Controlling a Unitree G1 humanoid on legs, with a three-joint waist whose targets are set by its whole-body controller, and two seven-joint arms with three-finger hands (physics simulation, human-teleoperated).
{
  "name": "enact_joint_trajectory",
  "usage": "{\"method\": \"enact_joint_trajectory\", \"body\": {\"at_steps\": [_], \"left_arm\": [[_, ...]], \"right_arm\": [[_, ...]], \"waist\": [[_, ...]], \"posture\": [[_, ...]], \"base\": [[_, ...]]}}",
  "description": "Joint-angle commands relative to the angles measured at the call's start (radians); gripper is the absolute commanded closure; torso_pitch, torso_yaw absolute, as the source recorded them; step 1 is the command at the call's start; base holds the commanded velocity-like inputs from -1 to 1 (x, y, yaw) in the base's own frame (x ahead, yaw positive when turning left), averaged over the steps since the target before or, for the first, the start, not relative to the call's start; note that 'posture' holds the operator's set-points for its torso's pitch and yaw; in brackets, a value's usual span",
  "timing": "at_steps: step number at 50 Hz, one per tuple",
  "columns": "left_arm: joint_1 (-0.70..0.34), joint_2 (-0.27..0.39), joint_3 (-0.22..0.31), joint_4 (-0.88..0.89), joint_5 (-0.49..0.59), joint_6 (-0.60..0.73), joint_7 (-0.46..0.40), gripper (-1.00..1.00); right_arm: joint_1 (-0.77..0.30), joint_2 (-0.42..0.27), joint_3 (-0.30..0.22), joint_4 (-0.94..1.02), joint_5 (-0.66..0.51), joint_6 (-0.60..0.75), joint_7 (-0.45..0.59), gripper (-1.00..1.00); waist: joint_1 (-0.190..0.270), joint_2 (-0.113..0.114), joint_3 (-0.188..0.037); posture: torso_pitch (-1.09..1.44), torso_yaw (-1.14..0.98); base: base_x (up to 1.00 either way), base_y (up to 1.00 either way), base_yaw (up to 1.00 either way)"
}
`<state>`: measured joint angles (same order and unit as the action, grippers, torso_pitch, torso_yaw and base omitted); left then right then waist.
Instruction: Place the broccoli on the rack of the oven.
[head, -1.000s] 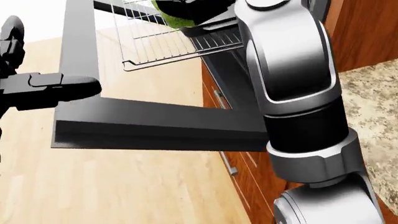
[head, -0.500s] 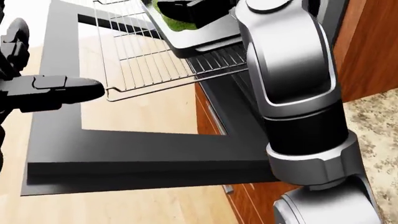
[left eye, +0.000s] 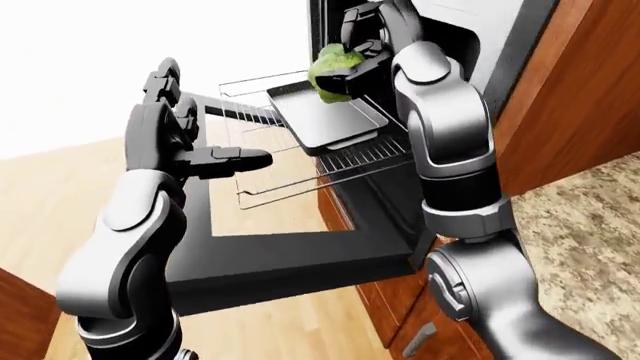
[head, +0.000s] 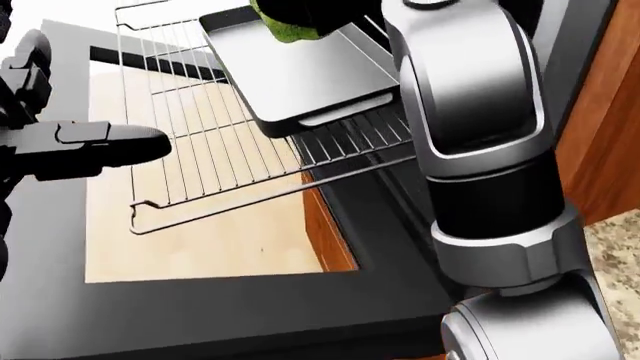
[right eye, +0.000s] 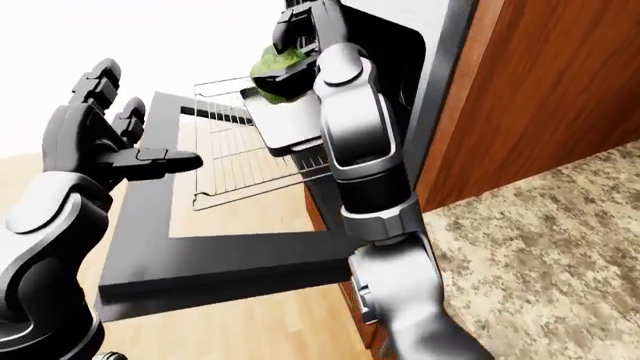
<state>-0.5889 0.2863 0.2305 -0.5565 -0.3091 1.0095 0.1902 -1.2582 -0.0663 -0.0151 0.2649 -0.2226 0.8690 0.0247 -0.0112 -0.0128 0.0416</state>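
Nearest, the oven door (left eye: 290, 262) is seen folded down, its glass showing wood floor. Above the door, the left hand (left eye: 185, 142) is held with fingers spread, gripping nothing. Farther in, the rack (head: 230, 150) is pulled out over the door, and a grey tray (left eye: 325, 120) rests on it. Above the tray, the broccoli (left eye: 332, 69) is gripped in the right hand (left eye: 358, 45), clear of the tray. The fingers are partly hidden by the broccoli, which is cropped in the head view.
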Motion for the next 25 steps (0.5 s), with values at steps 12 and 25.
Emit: {"method": "enact_joint_trajectory", "body": {"at_steps": [12, 25], "left_arm": [[-0.028, 0.017, 0.024, -0.04, 0.009, -0.034, 0.012, -1.0], [-0.033, 0.019, 0.026, -0.036, 0.006, -0.034, 0.013, -1.0]], "right_arm": [[-0.056, -0.001, 0.005, -0.046, 0.005, -0.04, -0.007, 1.0], [-0.069, -0.003, 0.004, -0.03, 0.009, -0.057, -0.016, 1.0]], "waist": [[-0.002, 0.106, -0.028], [0.015, 0.036, -0.018]], "posture": [[0.0, 0.0], [0.0, 0.0]], "base": [[0.19, 0.0, 0.0], [0.02, 0.0, 0.0]]}}
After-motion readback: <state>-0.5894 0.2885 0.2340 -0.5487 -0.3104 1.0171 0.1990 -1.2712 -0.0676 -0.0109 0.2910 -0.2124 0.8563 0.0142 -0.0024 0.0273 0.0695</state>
